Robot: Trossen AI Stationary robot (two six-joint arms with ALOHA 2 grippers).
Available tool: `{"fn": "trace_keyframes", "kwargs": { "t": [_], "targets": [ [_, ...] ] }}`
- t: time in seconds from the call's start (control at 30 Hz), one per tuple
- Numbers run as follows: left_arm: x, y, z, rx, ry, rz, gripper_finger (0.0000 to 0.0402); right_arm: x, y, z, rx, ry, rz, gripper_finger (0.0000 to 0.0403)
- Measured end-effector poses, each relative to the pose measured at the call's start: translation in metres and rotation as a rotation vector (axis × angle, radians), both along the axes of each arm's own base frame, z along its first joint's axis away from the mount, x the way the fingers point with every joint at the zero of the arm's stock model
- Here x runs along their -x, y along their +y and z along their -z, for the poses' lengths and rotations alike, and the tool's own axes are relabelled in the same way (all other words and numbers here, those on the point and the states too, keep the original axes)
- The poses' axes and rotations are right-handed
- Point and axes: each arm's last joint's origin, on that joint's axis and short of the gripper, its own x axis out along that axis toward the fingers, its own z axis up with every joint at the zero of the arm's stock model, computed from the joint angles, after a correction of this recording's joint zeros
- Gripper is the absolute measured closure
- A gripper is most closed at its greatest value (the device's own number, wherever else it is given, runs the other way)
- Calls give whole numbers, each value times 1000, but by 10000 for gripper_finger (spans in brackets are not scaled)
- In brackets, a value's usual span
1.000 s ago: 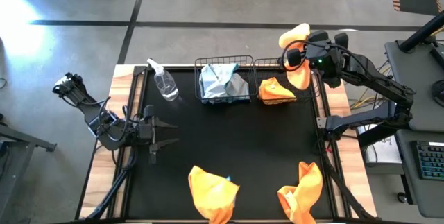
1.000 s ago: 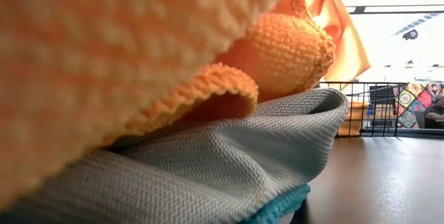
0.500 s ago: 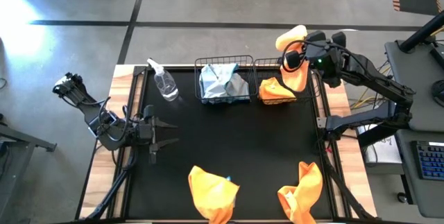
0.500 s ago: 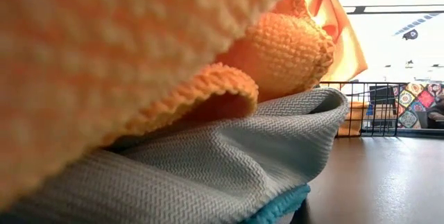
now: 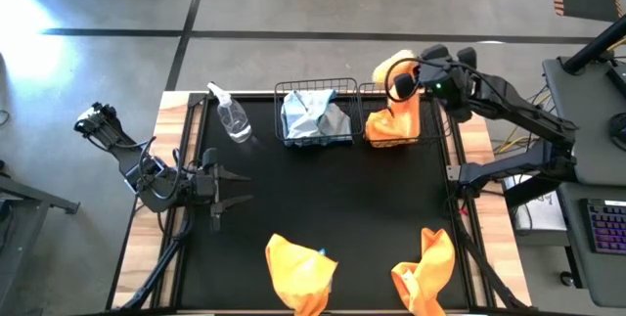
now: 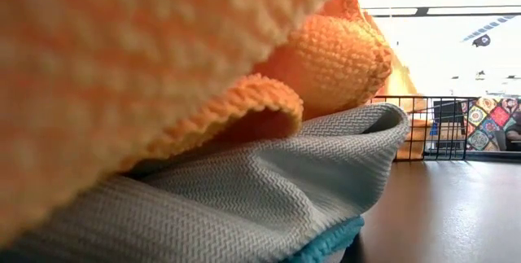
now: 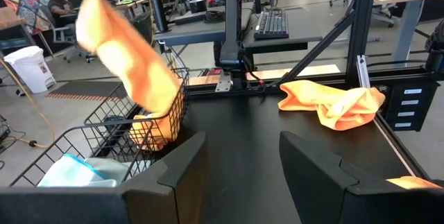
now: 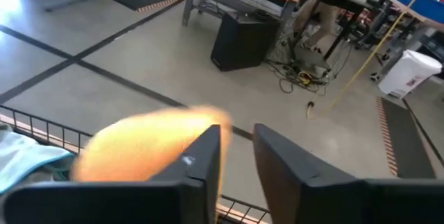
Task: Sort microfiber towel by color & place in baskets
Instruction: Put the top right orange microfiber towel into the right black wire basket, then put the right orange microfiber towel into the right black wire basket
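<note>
Right gripper (image 5: 399, 79) was shifted over a second from just outside the orange-towel basket (image 5: 431, 138) to above it. It was kept shut on the hanging orange towel (image 5: 403, 115), whose lower end was brought down from outside the rim into the basket, onto the orange towel already there. Judged: drop nearly ready, only the release left.

Blue-grey towels (image 5: 314, 112) were seen in the blue-towel basket (image 5: 281, 91), touching the orange-towel basket's side. Two loose orange towels (image 5: 300, 269) were left well away from the basket, at the worktop (image 5: 323, 194) edge opposite. Spray bottle (image 5: 229, 115) was seen beyond the blue-towel basket. Left gripper (image 5: 224, 192) was parked wide open, well clear of the basket.

Left wrist view showed the towel (image 7: 128, 64) draped over the basket rim (image 7: 177, 92); the low view was mostly blocked by a near towel pile (image 6: 163, 92), revealing a blue-grey layer under the orange, barely seen from above.
</note>
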Motion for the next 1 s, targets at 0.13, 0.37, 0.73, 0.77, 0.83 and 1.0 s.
{"fn": "trace_keyframes", "kwargs": {
  "t": [0.13, 0.37, 0.73, 0.77, 0.83, 1.0],
  "targets": [
    [0, 0, 0, 0, 0, 1, 237, -3, -1, 2, -3, 17, -2, 277],
    [0, 0, 0, 1, 0, 0, 237, -3, -1, 2, -3, 18, -2, 246],
    [0, 0, 0, 1, 0, 1, 237, -3, 10, 19, -429, -163, -208, 268],
    [0, 0, 0, 1, 0, 1, 237, -3, 12, 21, -496, -173, -232, 271],
    [0, 0, 0, 0, 0, 1, 237, -3, 18, 26, -619, -180, -277, 278],
    [0, 0, 0, -1, 0, 0, 237, -7, 39, 35, -797, -125, -326, 293]
  ]
}}
